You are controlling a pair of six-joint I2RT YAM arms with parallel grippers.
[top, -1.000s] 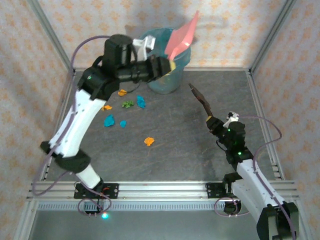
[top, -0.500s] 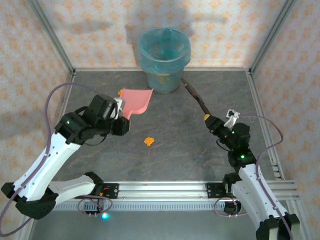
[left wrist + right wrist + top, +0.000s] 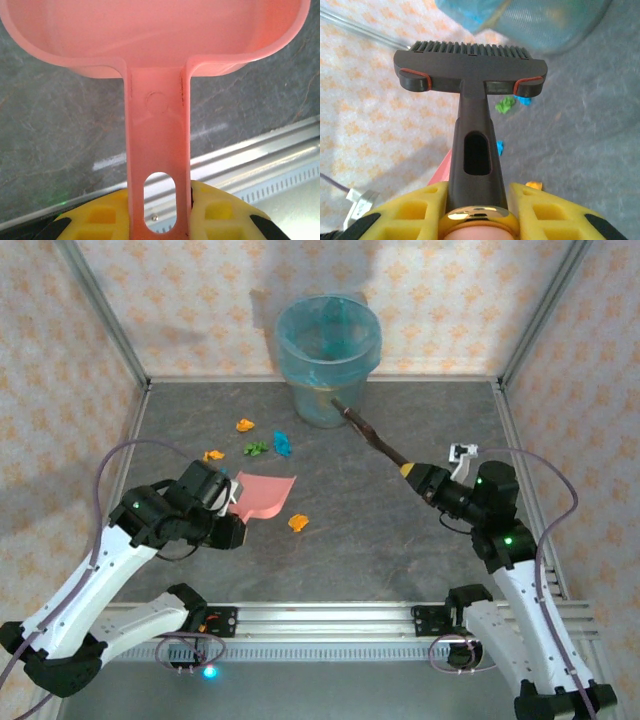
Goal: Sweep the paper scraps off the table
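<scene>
While overhead shows paper scraps (image 3: 282, 443), left pincer (image 3: 159, 212) clamps dustpan (image 3: 150, 30), right pincer (image 3: 477, 202) brush (image 3: 470, 55).

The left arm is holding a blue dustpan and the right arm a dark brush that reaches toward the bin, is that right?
Not quite: the dustpan is pink, not blue; the left wrist view shows it. Otherwise yes: the left gripper holds it, and the right gripper holds the dark brush reaching toward the bin.

The left arm (image 3: 105, 565) crouches low, its left claw (image 3: 233, 504) clamped on the pink dustpan (image 3: 268, 494) handle, nearer than and left of the bin (image 3: 330, 390). The right arm (image 3: 520, 575) angles forward, its right claw (image 3: 424, 483) gripping the brush (image 3: 372, 433) handle, right of the bin.
</scene>
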